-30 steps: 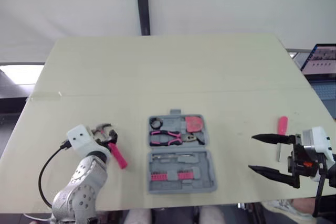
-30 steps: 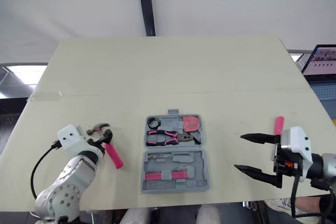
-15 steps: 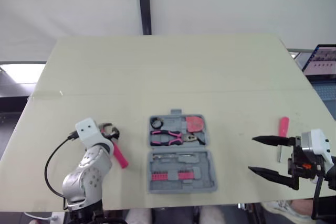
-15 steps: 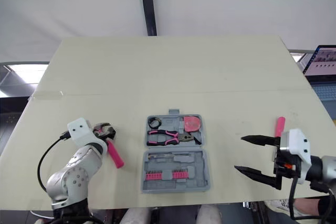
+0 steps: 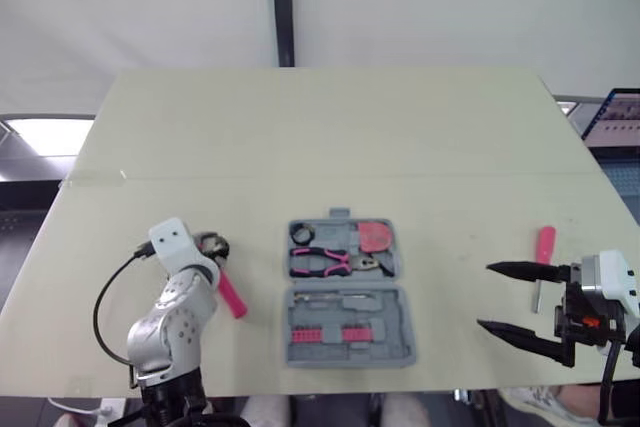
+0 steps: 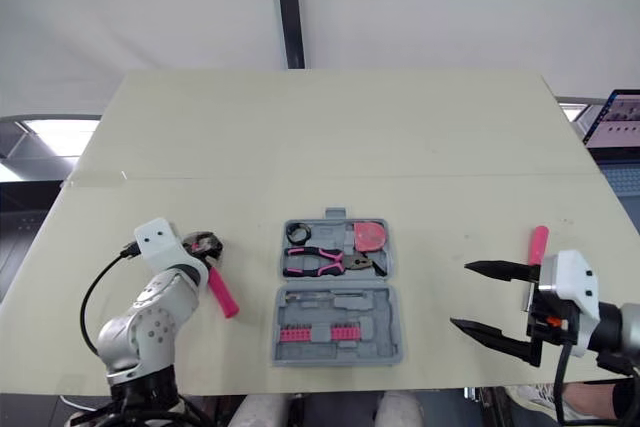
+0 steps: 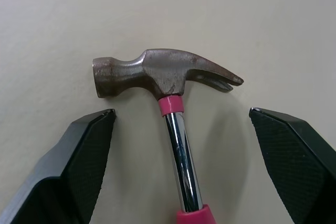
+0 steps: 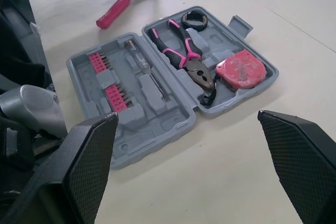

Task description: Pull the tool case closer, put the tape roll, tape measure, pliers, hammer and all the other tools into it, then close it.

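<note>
**Over the hammer, fingers wide open**

On the left side of the table (image 5: 320, 137), the left gripper (image 7: 181, 112) hangs right over the hammer (image 7: 157, 74). Its two black fingers are wide apart. One finger is on each side of the shiny neck, just under the metal head, and neither one touches it. The hammer lies flat, with its pink handle pointing at the front edge.

Next to the hammer, in the middle, the gray tool case (image 5: 390, 319) lies open. The far half holds the tape roll (image 5: 299, 234), the pliers (image 5: 330, 262) and the pink tape measure (image 5: 373, 236). The near half holds a row of pink bits (image 5: 325, 334).

Far off on the right, the right gripper (image 5: 486, 296) points at the case, and its fingers are wide apart too, with nothing between them. A pink screwdriver (image 5: 543, 247) lies on the table close to it.
</note>
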Controlling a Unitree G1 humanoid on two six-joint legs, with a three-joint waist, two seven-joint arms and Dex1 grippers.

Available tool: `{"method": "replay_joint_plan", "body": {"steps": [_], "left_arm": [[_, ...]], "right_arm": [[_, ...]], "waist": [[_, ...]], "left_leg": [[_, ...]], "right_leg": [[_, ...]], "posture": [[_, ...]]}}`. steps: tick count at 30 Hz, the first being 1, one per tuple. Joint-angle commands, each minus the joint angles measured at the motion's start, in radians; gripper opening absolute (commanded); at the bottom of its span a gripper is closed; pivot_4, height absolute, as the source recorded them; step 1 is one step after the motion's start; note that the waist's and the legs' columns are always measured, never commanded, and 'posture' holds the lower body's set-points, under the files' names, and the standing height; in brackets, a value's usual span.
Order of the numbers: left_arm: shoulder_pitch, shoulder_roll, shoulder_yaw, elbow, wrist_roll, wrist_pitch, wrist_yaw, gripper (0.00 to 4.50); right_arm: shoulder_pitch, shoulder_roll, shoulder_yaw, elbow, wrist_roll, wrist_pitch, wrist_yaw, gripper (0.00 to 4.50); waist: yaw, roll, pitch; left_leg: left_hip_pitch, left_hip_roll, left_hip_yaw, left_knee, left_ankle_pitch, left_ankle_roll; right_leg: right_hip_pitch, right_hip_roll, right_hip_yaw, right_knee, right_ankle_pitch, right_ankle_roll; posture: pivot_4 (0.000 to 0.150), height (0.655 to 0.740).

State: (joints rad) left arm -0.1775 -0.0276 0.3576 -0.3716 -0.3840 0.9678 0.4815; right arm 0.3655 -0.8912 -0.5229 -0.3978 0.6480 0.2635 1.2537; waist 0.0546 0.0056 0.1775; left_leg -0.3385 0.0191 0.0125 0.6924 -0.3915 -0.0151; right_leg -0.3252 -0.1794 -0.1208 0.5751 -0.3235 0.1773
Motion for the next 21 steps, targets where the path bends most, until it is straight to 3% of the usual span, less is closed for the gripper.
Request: {"method": "replay_joint_plan", "body": {"steps": [1,6,7,14,16,21], "left_arm": [[-0.017,-0.004,0.007,0.018,0.018,-0.014,-0.020,2.70],[-0.039,-0.005,0.023,0.037,0.022,-0.012,-0.039,0.18],[-0.042,-0.005,0.024,0.039,0.026,-0.012,-0.042,0.04],[-0.043,0.059,-0.018,0.027,0.056,0.015,-0.108,0.04],[-0.027,0.146,-0.065,-0.008,0.052,0.028,-0.202,0.04],[0.063,0.474,-0.206,-0.102,0.023,-0.036,-0.565,0.04]], "right_arm": [[0.002,0.007,-0.040,-0.032,0.017,-0.002,-0.007,4.50],[0.006,0.008,-0.044,-0.035,0.014,-0.002,-0.010,4.50],[0.006,0.009,-0.044,-0.035,0.014,-0.002,-0.011,4.50],[0.005,0.012,-0.037,-0.038,0.012,-0.002,-0.020,4.50],[0.002,0.012,-0.033,-0.038,0.013,-0.002,-0.022,4.50],[-0.008,0.010,-0.019,-0.029,0.012,-0.003,-0.017,4.50]], "waist": [[0.002,0.000,0.000],[0.003,0.000,0.000],[0.002,0.000,0.000],[0.001,-0.001,0.000],[0.000,-0.001,0.001],[-0.008,-0.002,0.001]], "left_leg": [[0.000,0.000,0.000,0.000,0.000,0.000],[0.000,0.000,0.000,0.000,0.000,0.000],[0.000,0.000,0.000,0.000,0.000,0.000],[0.000,0.000,0.000,0.000,0.000,0.000],[0.000,0.000,0.000,0.000,0.000,0.000],[-0.004,0.000,0.001,-0.002,0.000,0.000]], "right_leg": [[0.000,0.000,0.000,0.000,0.000,0.000],[0.000,0.000,0.000,0.000,0.000,0.000],[0.000,0.000,0.000,0.000,0.000,0.000],[0.000,0.000,0.000,0.000,0.000,0.000],[-0.001,0.000,0.000,0.000,0.000,0.000],[-0.006,0.001,0.001,0.000,0.000,0.000]], "posture": [[0.150,0.7400],[0.150,0.7400],[0.150,0.7400],[0.150,0.7400],[0.150,0.7400],[0.150,0.7400]]}}
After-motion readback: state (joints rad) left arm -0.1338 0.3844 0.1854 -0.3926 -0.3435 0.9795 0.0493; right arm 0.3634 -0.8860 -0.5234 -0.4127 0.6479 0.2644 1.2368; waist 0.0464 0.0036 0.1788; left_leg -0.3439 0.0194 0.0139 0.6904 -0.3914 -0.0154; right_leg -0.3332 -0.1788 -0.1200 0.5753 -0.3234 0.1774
